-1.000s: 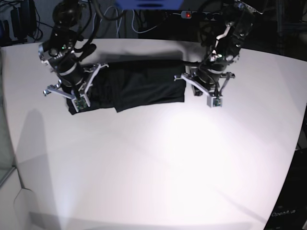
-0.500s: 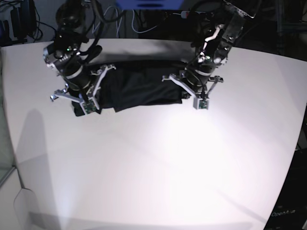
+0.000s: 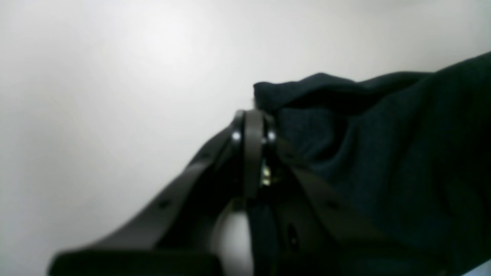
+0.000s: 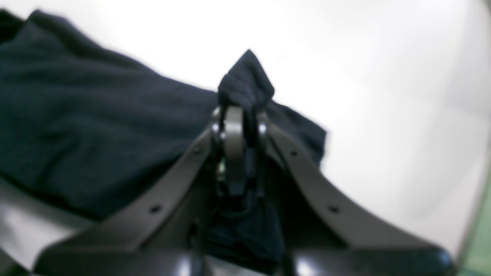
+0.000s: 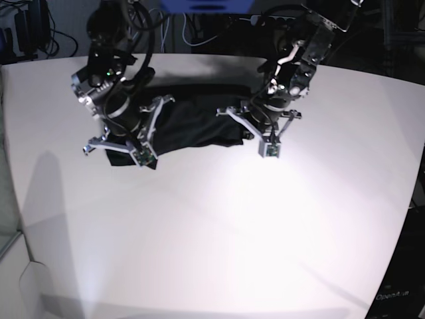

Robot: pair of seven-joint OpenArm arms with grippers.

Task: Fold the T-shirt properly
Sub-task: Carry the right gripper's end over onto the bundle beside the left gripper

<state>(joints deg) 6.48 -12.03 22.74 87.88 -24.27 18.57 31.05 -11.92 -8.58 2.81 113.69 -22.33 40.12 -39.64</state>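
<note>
The black T-shirt (image 5: 192, 123) lies as a bunched band on the white table between my two arms. My right gripper (image 5: 125, 137) is at the band's left end in the base view. In the right wrist view this gripper (image 4: 239, 115) is shut on the T-shirt (image 4: 96, 134), and a peak of cloth pokes out past the fingertips. My left gripper (image 5: 250, 129) is at the band's right end. In the left wrist view it (image 3: 251, 117) is shut, with the T-shirt (image 3: 383, 153) pressed against its right side and cloth hanging under the fingers.
The white table (image 5: 219, 226) stretches wide toward the front. Cables and dark equipment (image 5: 199, 20) line its back edge. The table's right edge (image 5: 408, 219) drops into a dark gap.
Both arms have swung toward each other and a little forward, pulling the shirt's ends inward. The band is now shorter and more bunched. Both grips stayed shut.
</note>
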